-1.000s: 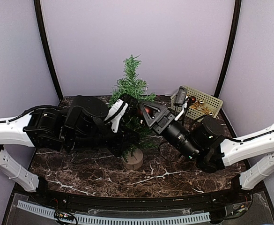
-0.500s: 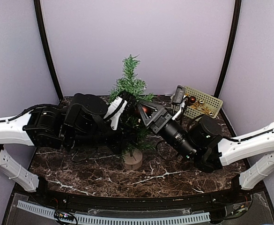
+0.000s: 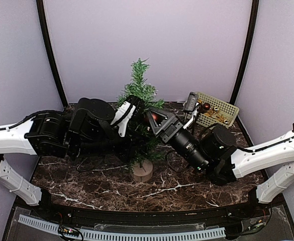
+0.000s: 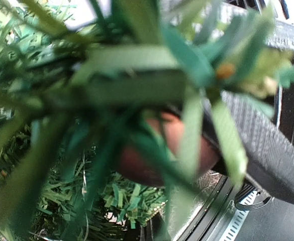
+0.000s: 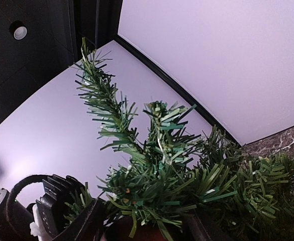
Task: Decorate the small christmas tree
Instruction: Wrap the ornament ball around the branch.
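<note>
Right tool (image 3: 153, 118) is in among the needles, jaws about half apart and clamped on a dark red bauble (image 4: 136, 168). The wrist view shows it snug between the fingers (image 5: 89, 223), with a bristly branch lying right over it. The tree (image 3: 139, 88) stands upright on its stump (image 3: 142, 172) mid-counter (image 3: 86, 175), trunk vertical, so its mid-height branches sit directly ahead of that tool's tips and just above them, touching. Across from it, on the far side of the same branch cluster, the left tool (image 3: 131, 108) is fully closed and buried in the foliage; whether it pinches a branch I cannot tell. The right arm carries the load, so the hang looks like its job — the bauble's loop, hidden here, would need to go over a branch tip pointing back toward the tool. The tray (image 3: 222, 108) lies well behind it.
</note>
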